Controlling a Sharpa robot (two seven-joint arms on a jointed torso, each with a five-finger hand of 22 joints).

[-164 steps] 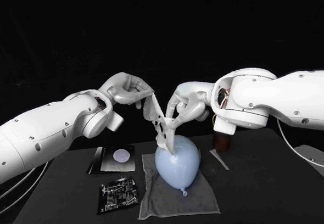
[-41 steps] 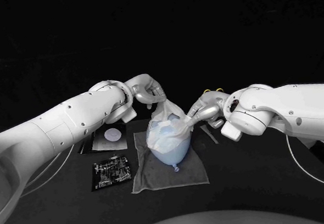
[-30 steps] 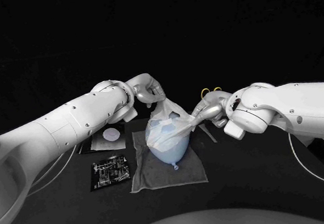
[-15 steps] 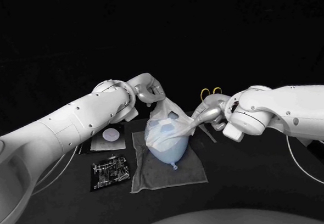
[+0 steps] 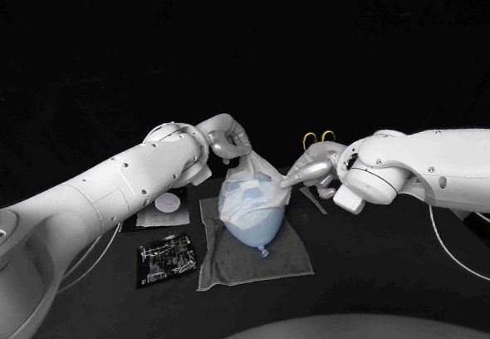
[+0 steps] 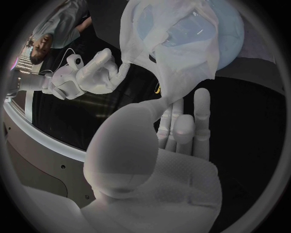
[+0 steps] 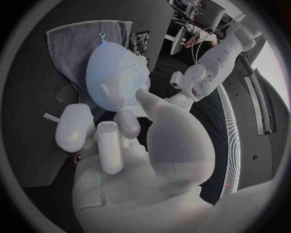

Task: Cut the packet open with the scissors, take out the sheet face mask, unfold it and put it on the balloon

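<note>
Black tabletop (image 5: 378, 270) under a dark backdrop. At centre lies a grey cloth (image 5: 251, 267), and on it rests the pale blue balloon (image 5: 257, 231), knot toward the robot. Over the balloon's far half hangs the sheet face mask (image 5: 255, 186), unfolded, its top edge lifted clear. Above the balloon, the left hand (image 5: 227, 138) has its fingers pinching that top edge. Just beside the balloon, the right hand (image 5: 309, 167) has its fingers pinching the mask's side edge. Left of the cloth, the black packet (image 5: 166, 259) lies flat. Behind the right hand, the scissors (image 5: 317, 137) show yellow handles
</note>
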